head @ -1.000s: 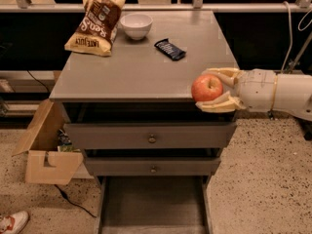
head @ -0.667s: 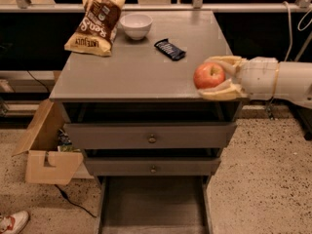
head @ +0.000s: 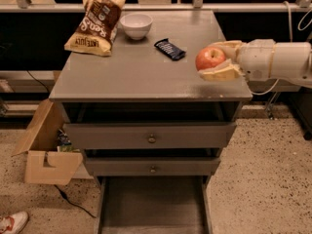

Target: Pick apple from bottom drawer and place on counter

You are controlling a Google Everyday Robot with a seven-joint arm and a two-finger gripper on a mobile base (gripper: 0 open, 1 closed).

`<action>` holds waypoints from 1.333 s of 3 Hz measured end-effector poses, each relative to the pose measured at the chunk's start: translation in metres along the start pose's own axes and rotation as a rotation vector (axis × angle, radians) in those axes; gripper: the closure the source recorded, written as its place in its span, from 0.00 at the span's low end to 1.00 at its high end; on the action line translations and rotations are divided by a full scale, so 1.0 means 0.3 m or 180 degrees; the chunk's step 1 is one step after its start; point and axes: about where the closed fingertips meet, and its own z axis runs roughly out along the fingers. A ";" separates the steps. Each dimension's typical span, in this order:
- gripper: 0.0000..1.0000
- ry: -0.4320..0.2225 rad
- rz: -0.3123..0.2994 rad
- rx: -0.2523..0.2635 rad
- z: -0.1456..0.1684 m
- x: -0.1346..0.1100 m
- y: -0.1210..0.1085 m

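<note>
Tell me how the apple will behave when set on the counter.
Being round, the apple will probably roll if released off-balance on the flat counter. Its smooth skin may be slippery, yet the gripper, near the counter's edge, holds it between both fingers. It looks firm, unlikely to squash.

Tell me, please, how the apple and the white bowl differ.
The apple is red and held by the gripper at the right edge of the counter; the bowl is white and sits free near the back. The apple is smaller than the bowl. The apple is solid, the bowl hollow and open upward. Both are round.
</note>
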 end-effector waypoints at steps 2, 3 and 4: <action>1.00 0.0386 0.0564 0.0116 0.108 0.151 -0.157; 1.00 0.0455 0.0679 0.0113 0.157 0.193 -0.208; 0.73 0.0616 0.0813 0.0046 0.232 0.259 -0.255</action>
